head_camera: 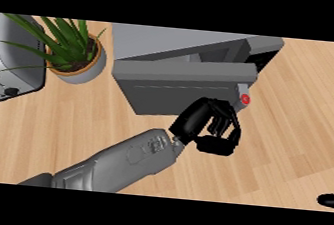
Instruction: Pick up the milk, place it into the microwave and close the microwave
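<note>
- I read this as a kitchen, home type; my view looks steeply down on a counter (297, 96) with a light wood-plank top
- grey microwave (184, 71) sits on it at top centre, door (176, 87) swung most of the way shut, red button (245, 98) near the door's right end
- chrome toaster (8, 60) at the left edge, black levers on its side facing me
- potted green plant (72, 46) in a round pot between toaster and microwave, just beside both
- small appliances plus a houseplant on one wooden top: domestic kitchen, nothing lab or workshop about it
</note>
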### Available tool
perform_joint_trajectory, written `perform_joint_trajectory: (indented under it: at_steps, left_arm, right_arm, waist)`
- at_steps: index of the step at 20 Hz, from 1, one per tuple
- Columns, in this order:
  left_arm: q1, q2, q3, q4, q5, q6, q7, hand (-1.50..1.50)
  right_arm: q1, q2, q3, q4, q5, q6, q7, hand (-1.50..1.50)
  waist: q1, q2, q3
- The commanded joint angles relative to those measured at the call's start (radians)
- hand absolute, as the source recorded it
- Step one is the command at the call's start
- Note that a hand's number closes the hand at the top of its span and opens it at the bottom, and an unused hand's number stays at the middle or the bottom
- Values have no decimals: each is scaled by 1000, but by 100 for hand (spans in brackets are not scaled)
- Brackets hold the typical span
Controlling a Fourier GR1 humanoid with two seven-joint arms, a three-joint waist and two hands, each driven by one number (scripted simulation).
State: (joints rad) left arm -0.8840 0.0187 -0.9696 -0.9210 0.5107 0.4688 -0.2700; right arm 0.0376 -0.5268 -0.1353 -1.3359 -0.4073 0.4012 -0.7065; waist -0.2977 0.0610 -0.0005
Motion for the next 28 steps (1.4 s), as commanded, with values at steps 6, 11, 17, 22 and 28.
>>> perform_joint_trajectory:
  at_steps: [6, 11, 17, 22, 28]
  left_arm:
    - [-147, -17, 35, 65, 79, 31, 11, 150]
    - [-202, -17, 49, 111, 111, 38, 21, 150]
    - [-226, -16, 53, 132, 142, 52, 0, 150]
    - [-232, -16, 38, 137, 156, 74, -7, 150]
    - [-243, -16, 44, 152, 184, 85, -18, 150]
  right_arm:
    - [-62, -32, 18, -19, -48, 81, 25, -150]
    - [-98, -39, 50, -45, -73, 120, 56, -150]
    - [-143, -71, 75, -68, -110, 180, 96, -150]
    - [-168, -99, 110, -104, -95, 208, 125, -150]
    - [-212, -143, 190, -218, -68, 304, 134, 150]
  waist:
    - [-65, 18, 4]
    - [-79, 24, 4]
    - [-88, 33, 5]
    - [-105, 32, 6]
    - [-101, 27, 7]
